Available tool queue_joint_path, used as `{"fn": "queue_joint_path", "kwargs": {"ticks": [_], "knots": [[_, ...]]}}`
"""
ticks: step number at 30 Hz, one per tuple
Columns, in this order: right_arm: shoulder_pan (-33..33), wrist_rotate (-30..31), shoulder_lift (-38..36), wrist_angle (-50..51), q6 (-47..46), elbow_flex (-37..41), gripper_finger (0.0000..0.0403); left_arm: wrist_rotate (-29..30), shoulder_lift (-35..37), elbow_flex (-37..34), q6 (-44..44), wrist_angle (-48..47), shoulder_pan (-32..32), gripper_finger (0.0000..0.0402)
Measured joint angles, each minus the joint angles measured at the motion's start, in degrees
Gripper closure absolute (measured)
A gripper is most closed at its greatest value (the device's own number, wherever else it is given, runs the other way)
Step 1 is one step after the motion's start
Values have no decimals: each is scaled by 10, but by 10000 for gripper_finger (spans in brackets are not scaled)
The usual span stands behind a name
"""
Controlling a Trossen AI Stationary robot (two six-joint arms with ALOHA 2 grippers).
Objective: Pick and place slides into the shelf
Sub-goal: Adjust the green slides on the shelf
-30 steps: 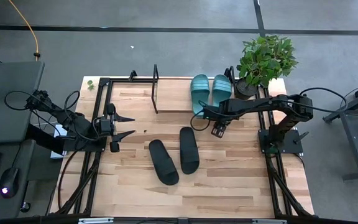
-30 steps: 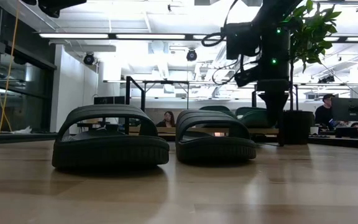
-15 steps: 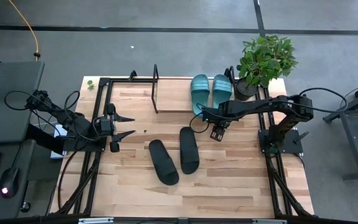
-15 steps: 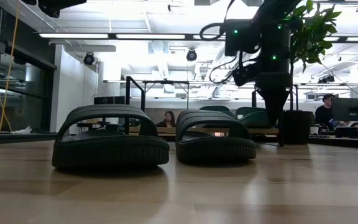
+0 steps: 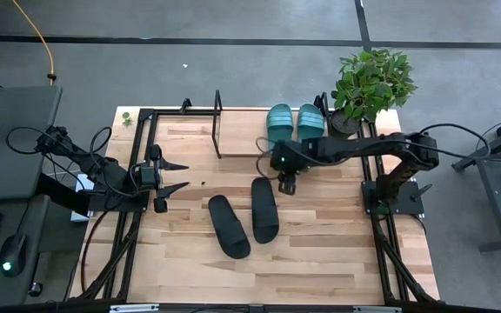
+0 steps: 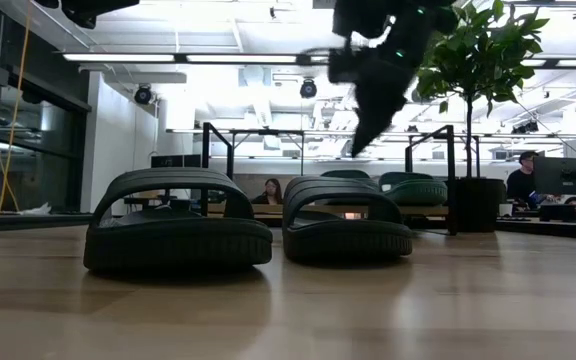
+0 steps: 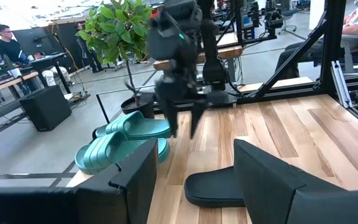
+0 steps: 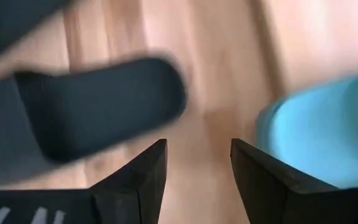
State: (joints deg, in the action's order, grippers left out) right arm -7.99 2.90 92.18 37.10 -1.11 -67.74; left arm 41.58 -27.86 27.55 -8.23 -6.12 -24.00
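High view shows my right jaws [image 5: 287, 184] wide and empty above a black slide [image 5: 264, 209], because two green slides [image 5: 279, 124] already sit on the shelf [image 5: 233, 139].

The high view looks straight down on the whole table [image 5: 320, 261], with the left arm at the frame's left edge and the right arm reaching in from the right. The low view sits at table-top height, facing level across the boards into the room, very near the two black slides [image 6: 178, 225], which fill the frame's middle. The left wrist view looks across the table toward the teal slides [image 7: 120, 146] and the potted plant [image 7: 120, 25], both also in the high view's upper right. The right wrist view faces down, close above the wood, catching one black slide and one teal edge
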Motion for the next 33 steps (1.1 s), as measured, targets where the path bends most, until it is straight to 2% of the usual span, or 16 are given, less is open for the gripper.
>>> {"fn": "queue_joint_path", "kwargs": {"ticks": [8,15,25,29,33], "knots": [[-67,-10,9,-36,63,-61,236,0,0,0,0,0,0,208],[-119,-50,81,-37,112,-129,236,0,0,0,-4,0,0,208],[-150,-51,190,28,171,-267,236,0,0,0,-5,0,0,208],[-156,-46,224,79,187,-300,236,0,0,0,-5,0,0,208],[-157,-16,239,113,193,-310,236,0,0,0,-5,0,0,208]]}}
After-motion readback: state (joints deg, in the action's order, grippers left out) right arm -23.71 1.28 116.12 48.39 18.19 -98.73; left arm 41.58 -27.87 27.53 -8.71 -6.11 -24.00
